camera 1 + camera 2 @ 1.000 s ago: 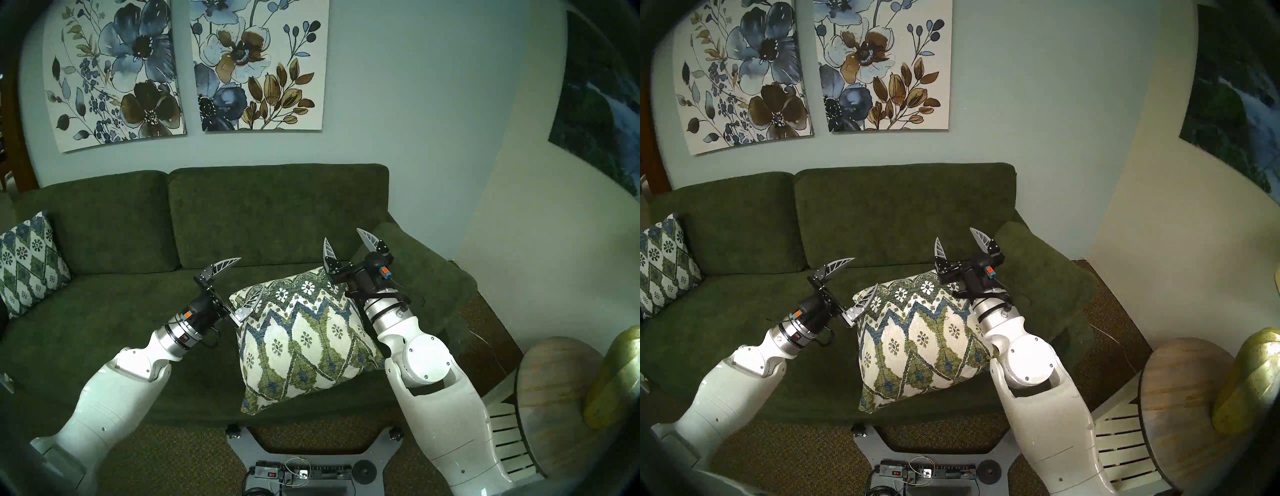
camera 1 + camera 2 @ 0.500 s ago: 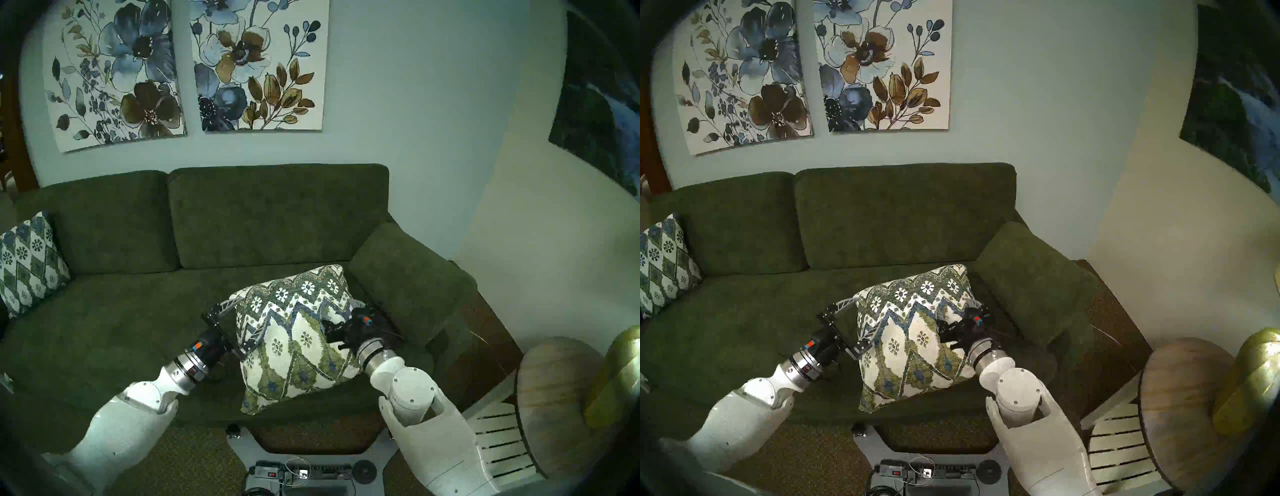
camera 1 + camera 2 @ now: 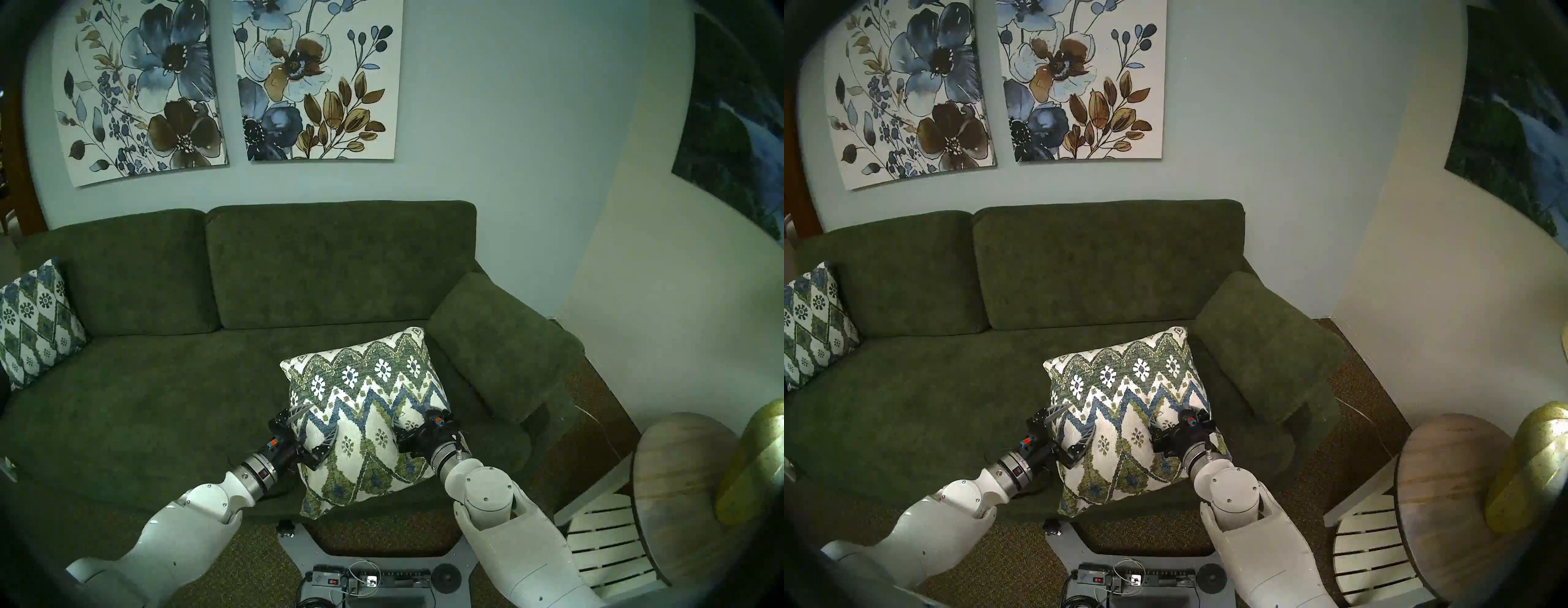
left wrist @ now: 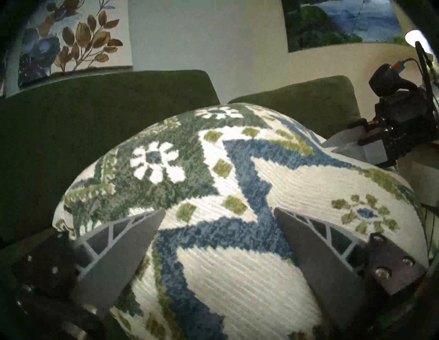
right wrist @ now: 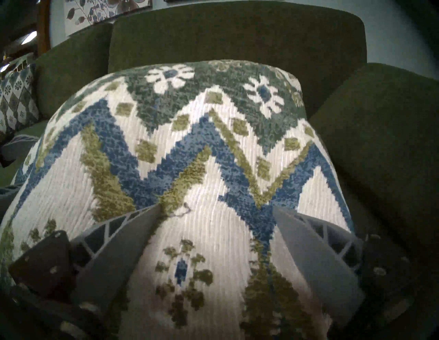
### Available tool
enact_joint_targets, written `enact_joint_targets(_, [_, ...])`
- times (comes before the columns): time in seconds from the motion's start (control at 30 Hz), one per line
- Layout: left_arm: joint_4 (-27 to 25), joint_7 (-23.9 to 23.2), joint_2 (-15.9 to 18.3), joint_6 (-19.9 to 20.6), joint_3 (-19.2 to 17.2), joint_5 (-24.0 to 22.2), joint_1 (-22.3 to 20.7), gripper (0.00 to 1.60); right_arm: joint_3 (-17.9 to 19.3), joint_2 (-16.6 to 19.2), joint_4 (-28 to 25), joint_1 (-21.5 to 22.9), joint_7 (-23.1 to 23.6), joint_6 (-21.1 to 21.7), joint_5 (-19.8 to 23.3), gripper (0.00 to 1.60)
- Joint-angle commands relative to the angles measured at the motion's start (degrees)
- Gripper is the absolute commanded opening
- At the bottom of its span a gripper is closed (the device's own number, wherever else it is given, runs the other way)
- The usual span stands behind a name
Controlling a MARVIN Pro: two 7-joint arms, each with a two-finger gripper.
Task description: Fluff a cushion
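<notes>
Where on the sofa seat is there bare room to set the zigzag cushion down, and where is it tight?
The widest bare patch of the sofa seat runs from the diamond-lattice cushion to the zigzag cushion. A narrower strip lies between that cushion and the backrest. It is tight by the armrest, with the left hand and right hand pressed on the cushion.

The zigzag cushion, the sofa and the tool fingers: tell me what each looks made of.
Cushion: woven fabric, matte, with ribbed white ground and raised, tufted blue and olive yarn seen in the wrist views; probably chenille-like.
Sofa: dark green upholstery with a short, mottled nap, likely velvety or microfibre.
Left tool fingers: matte grey, trussed with open ribs, apparently moulded or printed plastic; black mounts with screws look metal.
</notes>
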Motion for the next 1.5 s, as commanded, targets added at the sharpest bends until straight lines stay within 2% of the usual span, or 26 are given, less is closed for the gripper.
enact_joint_targets(0.0, [5.3, 0.9, -3.1, 3.2, 1.1, 0.8, -3.7, 1.60, -0.4, 0.1, 5.8, 0.4, -0.6, 1.6, -0.8, 1.60])
enact_joint_targets(0.13, [7.1, 1.4, -3.8, 3.6, 1.4, 1.0, -4.8, 1.60, -0.7, -0.5, 8.8, 1.7, -0.7, 1.0, -0.9, 1.60])
enact_joint_targets(0.17, [7.4, 1.5, -3.9, 3.6, 1.5, 1.0, -5.0, 1.60, -0.8, -0.2, 6.8, 0.8, -0.8, 1.3, -1.0, 1.60])
enact_joint_targets(0.2, [8.0, 1.6, -4.1, 3.7, 1.6, 1.1, -5.4, 1.60, -0.9, -0.5, 8.9, 1.7, -0.9, 0.9, -1.0, 1.60])
enact_joint_targets(0.53, [13.9, 2.2, -4.6, 3.4, 1.9, 1.7, -9.3, 1.60, -0.6, -0.4, 12.2, 4.4, -1.5, -0.5, -1.1, 1.60])
enact_joint_targets(0.6, [15.3, 1.7, -4.3, 1.5, 1.7, 1.7, -10.3, 1.60, -0.2, 0.0, 12.3, 5.5, -1.5, -0.6, -1.0, 1.60])
enact_joint_targets(0.67, [14.3, 0.3, -3.2, -3.6, 1.1, 0.9, -9.6, 1.60, 0.5, 0.0, 14.3, 7.6, -1.1, -1.5, -0.4, 1.60])
enact_joint_targets(0.7, [7.6, -0.8, -0.8, -6.2, -0.1, -0.2, -6.0, 1.60, 1.2, 0.7, 12.7, 7.6, -0.5, -2.7, 0.2, 1.60])
enact_joint_targets(0.73, [7.6, -0.8, -0.8, -6.2, -0.1, -0.2, -6.0, 1.60, 1.2, 0.7, 12.7, 7.6, -0.5, -2.7, 0.2, 1.60])
enact_joint_targets(0.77, [4.8, -1.1, 0.2, -7.8, -0.5, -0.3, -4.6, 1.60, 1.6, 1.2, 10.3, 6.6, -0.1, -3.2, 0.6, 1.60])
enact_joint_targets(0.83, [6.1, -1.7, 0.3, -8.2, -1.0, -0.4, -5.2, 1.60, 1.9, 1.7, 6.7, 5.4, 0.1, -4.3, 0.8, 1.60])
enact_joint_targets(0.87, [3.6, -1.8, 1.3, -11.2, -1.3, -0.7, -3.8, 1.60, 2.0, 1.8, 5.6, 5.2, 0.2, -4.8, 0.9, 1.60])
enact_joint_targets(0.9, [3.4, -1.9, 1.6, -11.5, -1.6, -0.8, -3.7, 1.60, 2.1, 1.8, 4.6, 5.2, 0.4, -5.4, 1.0, 1.60])
enact_joint_targets(0.93, [2.0, -1.9, 2.3, -13.6, -1.9, -0.9, -3.1, 1.60, 2.2, 1.7, 3.4, 5.1, 0.6, -6.0, 1.2, 1.60])
enact_joint_targets(1.07, [-0.4, -2.4, 3.7, -15.9, -2.8, -1.3, -1.8, 1.60, 2.3, 1.7, -0.4, 4.8, 1.2, -7.1, 1.9, 1.60])
enact_joint_targets(1.3, [-3.7, -2.8, 6.3, -16.1, -4.6, -2.2, 1.7, 1.60, 3.0, 2.6, -7.1, 2.7, 2.3, -9.2, 3.3, 1.60])
enact_joint_targets(1.37, [-3.9, -2.8, 6.7, -16.1, -4.9, -2.3, 2.1, 1.60, 3.1, 2.7, -7.3, 2.5, 2.5, -9.5, 3.4, 1.60])
enact_joint_targets(1.47, [-5.1, -2.8, 8.4, -16.1, -6.3, -3.0, 4.1, 1.60, 3.9, 3.7, -11.1, 0.6, 3.4, -10.1, 4.3, 1.60])
